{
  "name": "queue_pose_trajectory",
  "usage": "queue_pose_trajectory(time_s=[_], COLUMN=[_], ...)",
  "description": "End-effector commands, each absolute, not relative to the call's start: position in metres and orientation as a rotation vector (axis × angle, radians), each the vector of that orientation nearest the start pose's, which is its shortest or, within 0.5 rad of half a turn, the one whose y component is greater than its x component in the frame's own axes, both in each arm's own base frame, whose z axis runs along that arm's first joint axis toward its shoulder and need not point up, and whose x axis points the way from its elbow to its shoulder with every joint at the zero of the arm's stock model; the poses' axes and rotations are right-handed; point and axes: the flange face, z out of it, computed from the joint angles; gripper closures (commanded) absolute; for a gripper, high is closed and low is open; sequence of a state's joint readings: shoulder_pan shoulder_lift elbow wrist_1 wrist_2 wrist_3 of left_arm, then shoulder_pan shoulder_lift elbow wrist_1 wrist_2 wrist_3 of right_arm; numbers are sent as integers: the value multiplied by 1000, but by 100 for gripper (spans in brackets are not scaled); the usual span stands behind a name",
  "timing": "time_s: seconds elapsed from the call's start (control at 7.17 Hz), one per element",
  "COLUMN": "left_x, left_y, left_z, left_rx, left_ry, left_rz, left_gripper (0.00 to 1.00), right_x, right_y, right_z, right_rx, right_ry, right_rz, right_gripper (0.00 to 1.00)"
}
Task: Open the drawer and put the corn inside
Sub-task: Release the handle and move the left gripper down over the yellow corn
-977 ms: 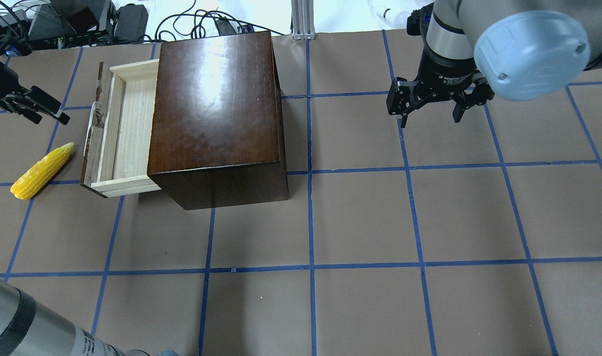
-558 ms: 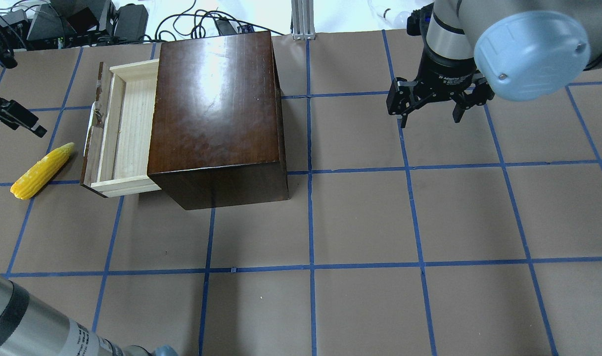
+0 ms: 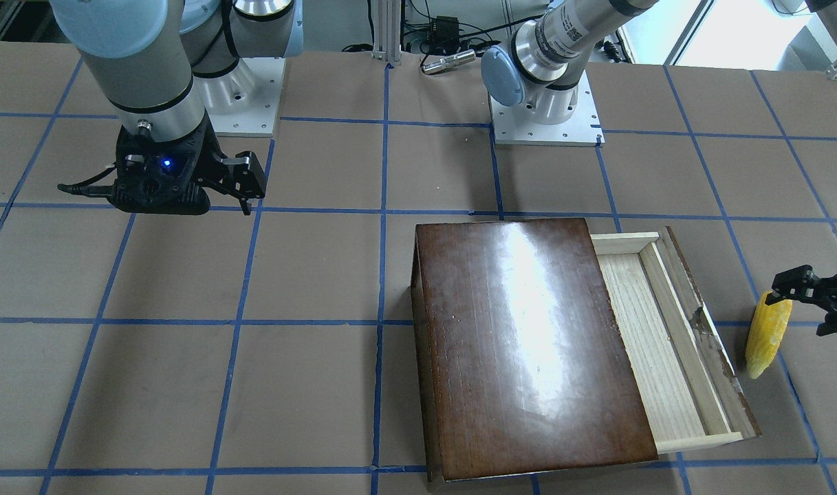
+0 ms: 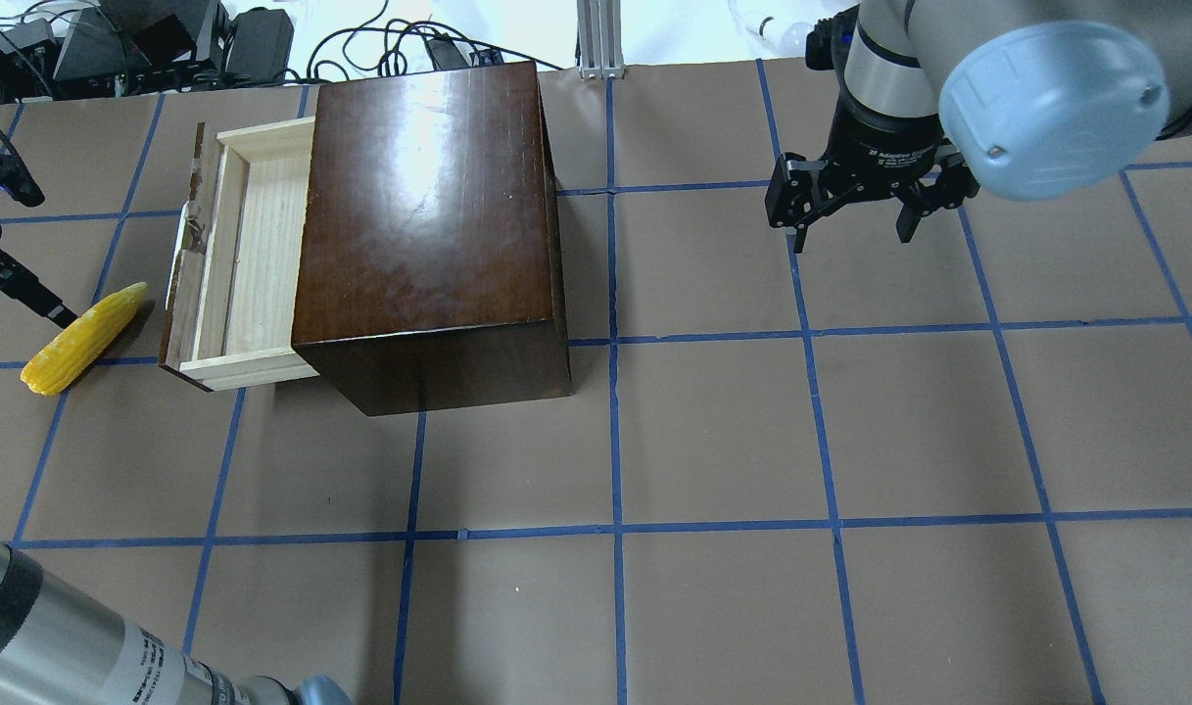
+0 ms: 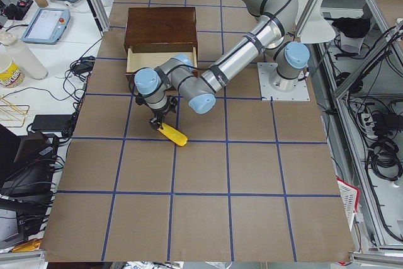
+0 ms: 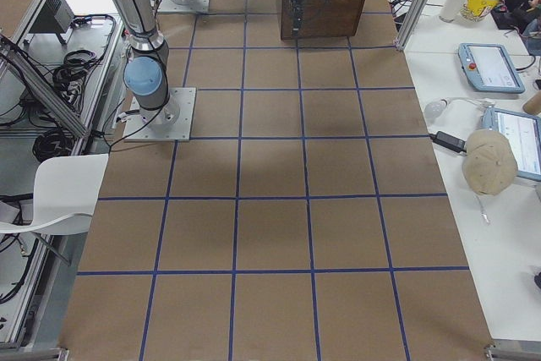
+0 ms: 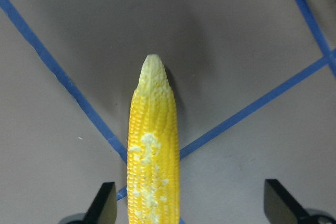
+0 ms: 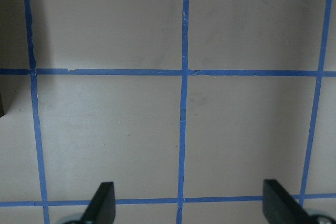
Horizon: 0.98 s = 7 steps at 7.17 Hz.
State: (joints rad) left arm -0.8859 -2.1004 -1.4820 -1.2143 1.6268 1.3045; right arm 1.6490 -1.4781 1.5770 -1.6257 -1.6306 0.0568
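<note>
Yellow toy corn [image 7: 153, 150] lies flat on the table [image 4: 713, 431] directly beneath the left gripper [image 7: 191, 205]. The fingers are spread wide on either side of the cob and touch nothing; the cob sits nearer one finger than the other. Its long axis runs at right angles to the line between the fingers, pale tapered tip pointing toward the drawer [image 4: 253, 137], which stands pulled out of its dark box [image 4: 419, 196] just past that tip. Well apart, beyond the box, the right gripper [image 4: 850, 230] hangs spread over blue tape lines.
</note>
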Motion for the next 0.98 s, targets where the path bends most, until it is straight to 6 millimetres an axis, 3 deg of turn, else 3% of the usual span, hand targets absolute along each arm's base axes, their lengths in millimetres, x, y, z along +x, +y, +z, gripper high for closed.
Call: queue_pose_trajectory(time_s=[0.0,0.7,0.84], left_x=[338,341,343], left_y=[-571,-574,-576], left_z=[224,179,175], left_rx=[1101,1177,1178], left_ry=[2957,2980,2982], left_rz=[132,170,178], left_gripper=[0,0,5], right_x=[168,168,168], right_y=[-513,-514,-513], right_z=[443,443,443], right_rx=[-37,-37,-37], right_ry=[3203,3203,3203], right_rz=[67,65,67], right_gripper=[0,0,0])
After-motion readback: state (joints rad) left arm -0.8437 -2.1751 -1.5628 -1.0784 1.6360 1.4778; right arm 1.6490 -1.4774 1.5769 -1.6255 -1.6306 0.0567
